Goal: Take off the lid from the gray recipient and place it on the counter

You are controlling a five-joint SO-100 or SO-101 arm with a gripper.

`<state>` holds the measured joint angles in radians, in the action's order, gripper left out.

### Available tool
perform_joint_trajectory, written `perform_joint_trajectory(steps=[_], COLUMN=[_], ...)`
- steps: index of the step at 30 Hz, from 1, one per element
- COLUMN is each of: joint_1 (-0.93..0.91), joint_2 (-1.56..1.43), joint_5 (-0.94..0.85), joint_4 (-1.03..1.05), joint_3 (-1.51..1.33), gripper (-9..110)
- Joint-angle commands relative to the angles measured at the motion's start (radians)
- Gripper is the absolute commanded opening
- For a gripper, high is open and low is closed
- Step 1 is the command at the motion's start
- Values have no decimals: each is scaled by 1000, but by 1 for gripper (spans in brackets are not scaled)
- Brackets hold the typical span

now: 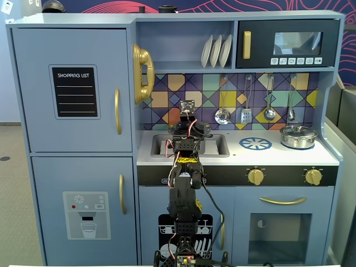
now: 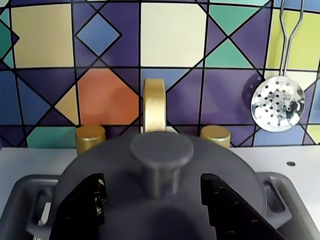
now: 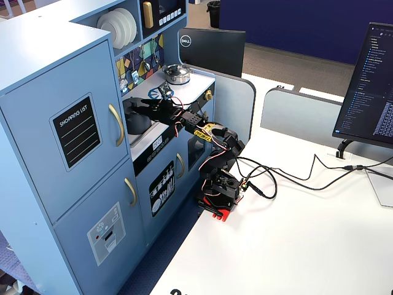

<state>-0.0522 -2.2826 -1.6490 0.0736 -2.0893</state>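
- In the wrist view, lid (image 2: 125,200) filling the lower frame, dark gray and matte, its round knob (image 2: 161,155) standing upright at centre
- Gripper (image 2: 160,210) hovering low over the lid, jaws apart — one black finger (image 2: 82,205) left of the knob, the other right of it, neither touching the knob
- Lid seated on the gray recipient (image 2: 277,200), only a side handle and some rim visible beneath the disc; pot sitting in the sunken sink (image 1: 219,146) of the counter (image 1: 289,156)
- Behind the pot, gold faucet (image 2: 154,106) upright between two gold taps, in front of the coloured tile backsplash (image 2: 105,65)
- Slotted spoon (image 2: 278,104) hanging on the backsplash, at right in the wrist view
- In a fixed view, arm (image 1: 183,183) reaching up from the table to the sink — shiny steel pot (image 1: 298,135) well apart on the counter's right, past the blue burner print (image 1: 255,143)
- In the other fixed view, arm (image 3: 202,132) stretched out level toward the sink
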Motion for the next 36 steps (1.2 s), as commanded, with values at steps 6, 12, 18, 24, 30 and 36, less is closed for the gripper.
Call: perform_joint_trajectory(steps=[6,12,18,24,30,36], joint_1=[-3,5,8,9,17,20], joint_2=[66,92,133,193,213,190], joint_5=[31,34,40,40,20,26], joint_4=[-5,-23,-54,-83,-103,-109], joint_3=[114,115,123,158,172,207], gripper=[13,13,12,11,0,0])
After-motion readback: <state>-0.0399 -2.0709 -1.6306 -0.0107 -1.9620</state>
